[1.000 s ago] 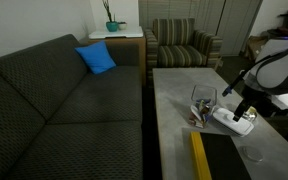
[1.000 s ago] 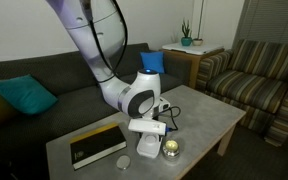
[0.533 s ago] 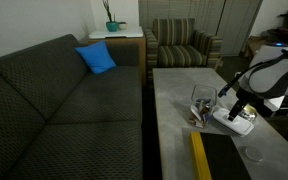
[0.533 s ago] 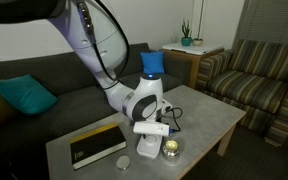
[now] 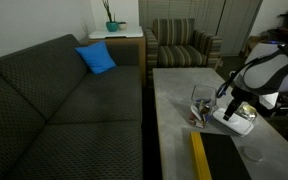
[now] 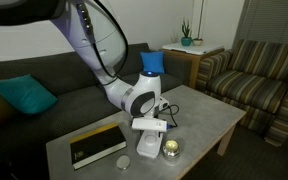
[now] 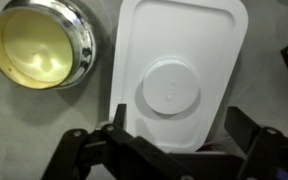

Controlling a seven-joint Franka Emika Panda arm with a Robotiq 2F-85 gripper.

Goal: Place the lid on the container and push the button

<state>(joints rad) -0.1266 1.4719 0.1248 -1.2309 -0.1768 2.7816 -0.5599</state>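
A dark grey fabric sofa (image 5: pixel 64 110) runs along one long side of the grey stone-look coffee table (image 5: pixel 184 85). The white robot arm (image 5: pixel 272 68) reaches over the table from the side away from the sofa. A flat black book with a yellow edge (image 6: pixel 96 143) lies at one end of the table. The clear, cup-like container (image 5: pixel 202 102) stands upright near the table's middle. The white, rounded-oblong plastic lid (image 7: pixel 179 70) lies flat on the tabletop close to the container. Above the lid hangs the gripper (image 7: pixel 174 125), its claw released, jaws spread wide to either side of one end of the lid; whether they touch it cannot be told. A small round silver metal tin (image 7: pixel 39 45), yellow inside, sits on the table just beside the lid.
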